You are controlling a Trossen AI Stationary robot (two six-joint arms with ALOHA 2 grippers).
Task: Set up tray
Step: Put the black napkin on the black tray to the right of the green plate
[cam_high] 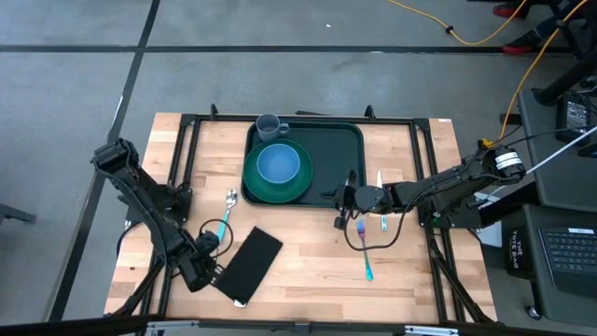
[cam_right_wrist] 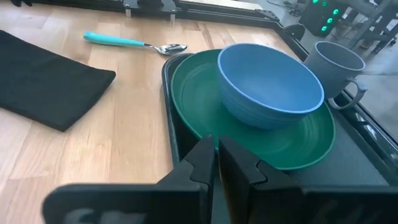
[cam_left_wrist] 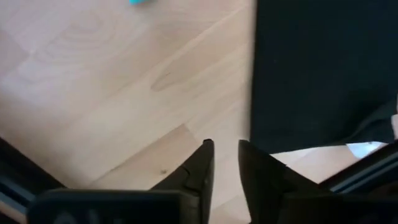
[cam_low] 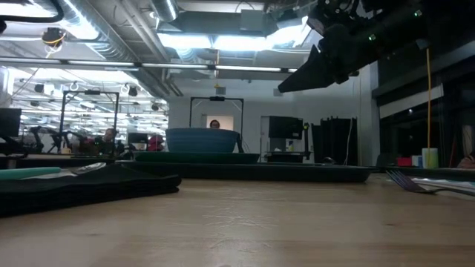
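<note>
The dark green tray lies at the table's far middle. On it rest a green plate with a blue bowl in it, and a grey cup at the far edge. My right gripper hovers shut over the tray's near right part, pointing across the plate; the low view shows this gripper well above the tray. My left gripper points down at the table's near left, open a little over bare wood, just beside the edge of a black napkin.
A teal-handled spoon lies left of the tray. A teal-handled fork and a knife lie right of it, near my right gripper. The napkin lies flat at the near middle. A black frame borders the table.
</note>
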